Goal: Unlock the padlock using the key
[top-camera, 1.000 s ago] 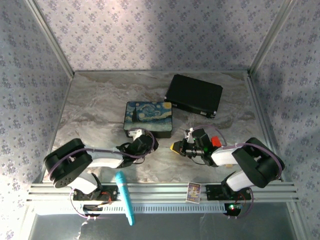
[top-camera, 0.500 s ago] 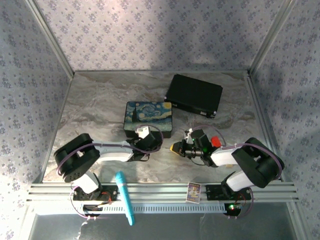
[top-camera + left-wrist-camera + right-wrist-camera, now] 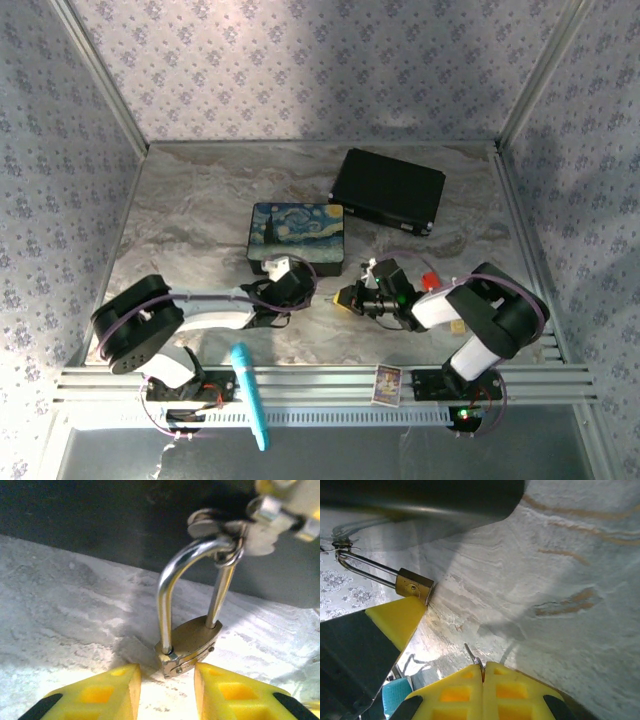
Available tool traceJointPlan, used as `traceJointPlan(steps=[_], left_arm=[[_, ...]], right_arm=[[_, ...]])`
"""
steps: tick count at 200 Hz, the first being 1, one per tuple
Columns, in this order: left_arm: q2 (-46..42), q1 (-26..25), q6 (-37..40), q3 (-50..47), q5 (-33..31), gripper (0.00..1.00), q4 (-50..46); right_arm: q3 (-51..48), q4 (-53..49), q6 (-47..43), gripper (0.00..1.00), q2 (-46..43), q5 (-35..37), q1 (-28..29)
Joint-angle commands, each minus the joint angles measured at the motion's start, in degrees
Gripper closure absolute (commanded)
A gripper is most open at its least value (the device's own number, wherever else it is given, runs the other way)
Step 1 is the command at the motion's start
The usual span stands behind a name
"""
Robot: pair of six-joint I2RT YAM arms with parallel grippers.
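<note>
Top external: fixed high behind the near edge, looking down and forward across the whole grey marbled tabletop (image 3: 200, 200), far off. Left wrist: low, very close, facing the small brass padlock with silver shackle (image 3: 190, 640). Right wrist: close, tilted, skimming the tabletop; it shares that padlock and surrounding marble with left wrist.

The padlock (image 3: 189, 641) is a small brass body with a long silver shackle, and both of the shackle's 2 legs sit in the body. The body rests on the marbled table (image 3: 60, 610) with the shackle leaning upward. A small ring (image 3: 231, 556) is looped near the shackle's top. The key (image 3: 472, 655) shows as a thin silvery sliver pinched between the closed tips of the right end effector (image 3: 483, 666), apart from the padlock.
</note>
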Motion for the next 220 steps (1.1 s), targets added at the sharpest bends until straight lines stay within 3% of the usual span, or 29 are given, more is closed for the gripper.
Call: traceJointPlan(steps=[1, 21, 43, 59, 93, 109, 151, 188, 220], left_arm=[[0.04, 0.19, 1.3, -1.55, 0.41, 0.64, -3.94], [0.18, 0.1, 2.57, -1.31, 0.47, 0.6, -1.31], [-0.5, 0.23, 3.48, -1.14, -1.94, 0.5, -0.71], [-0.83, 1.31, 4.39, -2.84, -2.84, 0.49, 2.81], [1.29, 4.54, 6.32, -7.91, 3.47, 0.52, 18.23], [1.3, 4.42, 7.15, -8.47, 3.31, 0.53, 20.26], [3.23, 4.48, 6.45, -11.17, 3.37, 0.68, 27.43], [8.08, 5.39, 5.34, -12.43, 4.5, 0.71, 34.39], [8.65, 5.39, 4.67, -12.19, 4.52, 0.78, 34.76]], right_arm=[[0.97, 1.57, 0.03, 1.0, 0.44, 1.41, 0.48], [1.01, 0.62, -0.08, 1.0, -0.54, 1.58, 0.43], [0.83, -1.32, -0.76, 1.0, -2.21, 2.19, 0.63], [0.57, -2.15, -1.04, 1.0, -3.1, 2.55, 0.65], [0.32, -2.67, -1.05, 1.0, -3.94, 2.74, 0.81], [0.31, -3.38, -1.28, 1.0, -4.49, 3.07, 0.92], [0.44, -3.84, -1.5, 1.0, -4.8, 3.38, 1.0], [0.66, -3.79, -1.63, 1.0, -4.75, 3.26, 1.08], [0.27, -3.66, -1.41, 1.0, -4.91, 3.52, 1.05]])
